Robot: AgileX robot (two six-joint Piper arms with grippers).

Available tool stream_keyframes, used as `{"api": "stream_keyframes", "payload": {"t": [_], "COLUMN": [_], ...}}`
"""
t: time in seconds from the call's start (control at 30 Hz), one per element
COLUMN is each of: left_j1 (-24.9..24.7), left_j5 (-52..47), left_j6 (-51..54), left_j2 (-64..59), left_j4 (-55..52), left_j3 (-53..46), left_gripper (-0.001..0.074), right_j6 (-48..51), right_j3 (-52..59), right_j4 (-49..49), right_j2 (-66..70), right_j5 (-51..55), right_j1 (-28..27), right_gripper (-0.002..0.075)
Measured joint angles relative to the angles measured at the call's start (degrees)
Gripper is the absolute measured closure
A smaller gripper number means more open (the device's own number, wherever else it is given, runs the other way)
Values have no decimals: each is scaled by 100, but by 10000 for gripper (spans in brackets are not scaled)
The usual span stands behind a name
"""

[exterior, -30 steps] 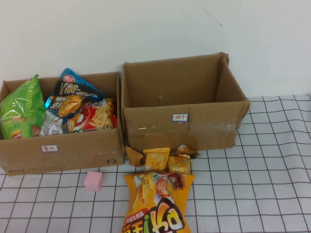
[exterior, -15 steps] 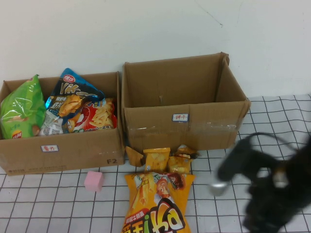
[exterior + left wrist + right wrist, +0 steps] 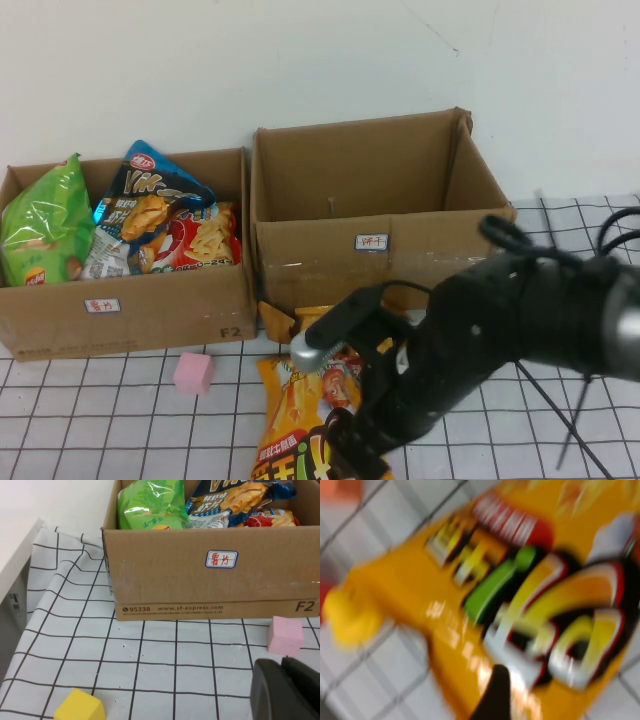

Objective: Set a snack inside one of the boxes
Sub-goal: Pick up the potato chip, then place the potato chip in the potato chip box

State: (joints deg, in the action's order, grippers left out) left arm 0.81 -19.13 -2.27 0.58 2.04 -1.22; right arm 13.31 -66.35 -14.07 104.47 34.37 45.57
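A large yellow snack bag (image 3: 288,405) lies flat on the checked cloth in front of the two boxes. It fills the right wrist view (image 3: 485,605). Small yellow snack packets (image 3: 322,322) lie just behind it. The left cardboard box (image 3: 130,305) holds several snack bags. The right cardboard box (image 3: 380,255) is open and looks empty. My right gripper (image 3: 350,450) hangs low over the near part of the yellow bag. My left gripper (image 3: 287,690) is shut and empty, high over the cloth in front of the left box (image 3: 200,585), out of the high view.
A pink cube (image 3: 193,372) sits in front of the left box and also shows in the left wrist view (image 3: 285,635). A yellow cube (image 3: 79,707) lies near the table's left edge. Cables trail from the right arm at the right (image 3: 560,380).
My right arm has swung in from the right and now reaches over the yellow snack bag, covering part of it. The boxes and snacks have not moved.
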Motion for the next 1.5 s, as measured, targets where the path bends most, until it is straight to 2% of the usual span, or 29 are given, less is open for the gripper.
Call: {"api": "stream_keyframes", "payload": {"t": [0.23, 0.7, 0.73, 0.8, 0.93, 1.17, 1.2, 1.3, 1.4, 1.5], "left_j1": [0, 0, 0, 0, 0, 0, 0, 0, 0, 0], "left_j5": [0, 0, 0, 0, 0, 0, 0, 0, 0, -10], "left_j6": [0, 0, 0, 0, 0, 0, 0, 0, 0, 0], "left_j2": [0, 0, 0, 0, 0, 0, 0, 0, 0, 0], "left_j4": [0, 0, 0, 0, 0, 0, 0, 0, 0, 0], "left_j3": [0, 0, 0, 0, 0, 0, 0, 0, 0, 0], "left_gripper": [736, 736, 736, 736, 736, 736, 736, 736, 736, 736], "right_j6": [-305, -499, -499, -460, -325, -206, -173, 39, 216, 466], "right_j3": [-185, -866, -878, -897, -952, -966, -939, -888, -877, -877], "right_j4": [-117, -461, -459, -474, -574, -646, -629, -546, -507, -508], "right_j2": [587, 1675, 1683, 1688, 1665, 1402, 1317, 810, 182, -326], "right_j5": [-850, -918, -881, -826, -727, -515, -466, -394, -796, -1665], "right_j1": [0, -10, -10, -10, -10, 1, 1, 35, 118, 200], "right_gripper": [36, 36, 53, 134, 452, 477, 499, 637, 669, 676]}}
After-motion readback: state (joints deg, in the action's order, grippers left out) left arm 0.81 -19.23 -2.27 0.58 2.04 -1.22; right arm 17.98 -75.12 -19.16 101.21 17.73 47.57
